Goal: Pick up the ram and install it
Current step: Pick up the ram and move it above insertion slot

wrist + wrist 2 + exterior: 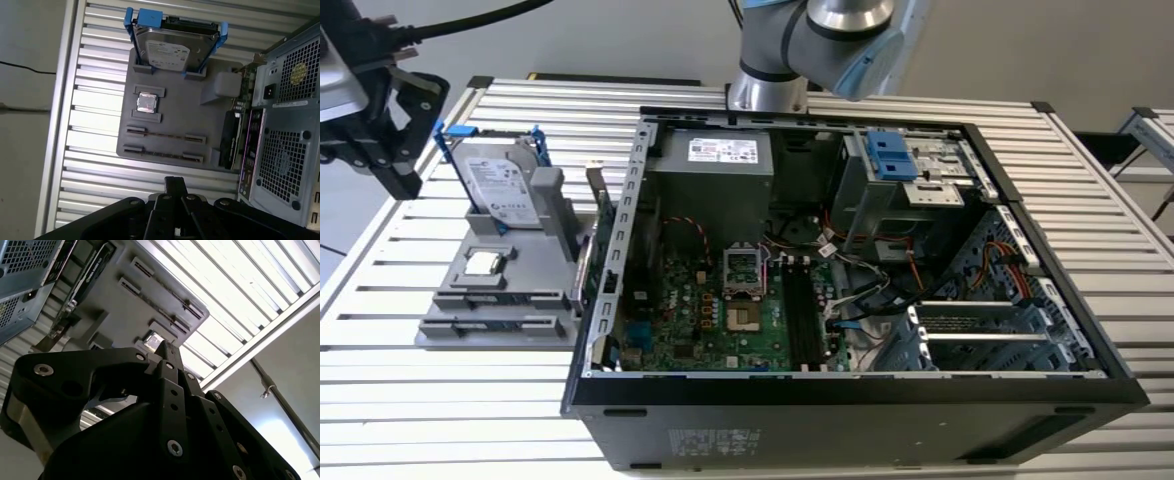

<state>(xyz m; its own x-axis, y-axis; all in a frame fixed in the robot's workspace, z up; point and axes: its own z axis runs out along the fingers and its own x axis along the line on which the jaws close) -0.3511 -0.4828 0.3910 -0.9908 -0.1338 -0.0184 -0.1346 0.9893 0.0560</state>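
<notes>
My black gripper [403, 180] hangs shut and empty above the table, at the exterior view's left of the grey parts holder [520, 268]. In the first wrist view its joined tips [175, 181] [165, 346] are over the slatted table just off the holder [175, 107]. A thin brownish strip [165, 134] sits edge-on in one of the holder's long slots; it looks like the ram, well apart from the gripper. The open computer case [854, 385] lies in the middle, with dark memory slots [803, 310] on its green board.
On the holder stand a silver hard drive with blue rails [500, 180] [170, 50] and a small square processor chip [483, 262] [147, 102]. A dark expansion card [231, 142] stands between the holder and the case [285, 150]. The arm's base [767, 90] is behind the case.
</notes>
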